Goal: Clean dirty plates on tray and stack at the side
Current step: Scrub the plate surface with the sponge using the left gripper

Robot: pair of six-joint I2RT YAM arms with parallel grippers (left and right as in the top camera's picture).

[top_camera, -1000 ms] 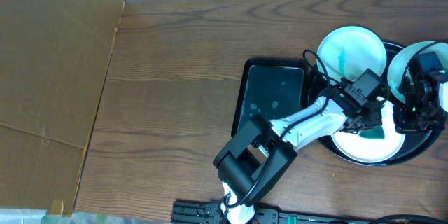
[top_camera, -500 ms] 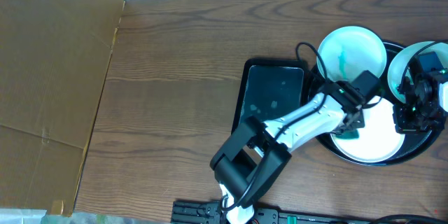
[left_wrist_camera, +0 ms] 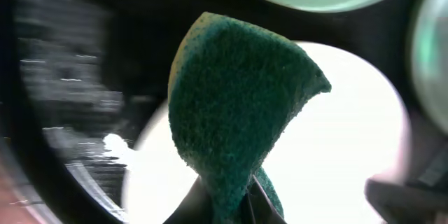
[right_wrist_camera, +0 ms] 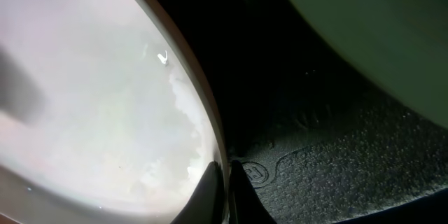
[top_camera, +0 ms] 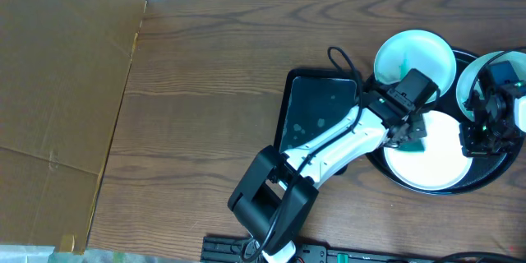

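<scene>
Shows round tray (top_camera: pixel 497 171) at far right of table (top_camera: pixel 205 90), with its right side cut off by the overhead frame. Carries three plates. Puts back plate (top_camera: pixel 423 49) at top with a teal smear in the dish. Leaves right plate (top_camera: pixel 475 72) mostly hidden under the right arm and clipped by the frame edge. Puts front plate (top_camera: pixel 436 164) nearest the robot, centre blown out white, so cannot tell any smear there. Clamps left gripper (top_camera: pixel 409 134) (left_wrist_camera: pixel 227 197) on sponge (top_camera: pixel 415 143) (left_wrist_camera: pixel 238 112), jaws together on its lower end, only the fingertips in the left wrist view. Hangs sponge over the upper left part of front plate; cannot tell whether it touches the surface. Blurs tray rim and the other plates in that view. Pinches right gripper (top_camera: pixel 468 142) (right_wrist_camera: pixel 225 180) shut on the right rim of front plate, clear only in the right wrist view; reads as a dark blob from overhead. Places rectangular tray (top_camera: pixel 316 103) just left of round tray, its lower right corner covered by the left arm. Lays cardboard (top_camera: pixel 57 90) along the far left.
</scene>
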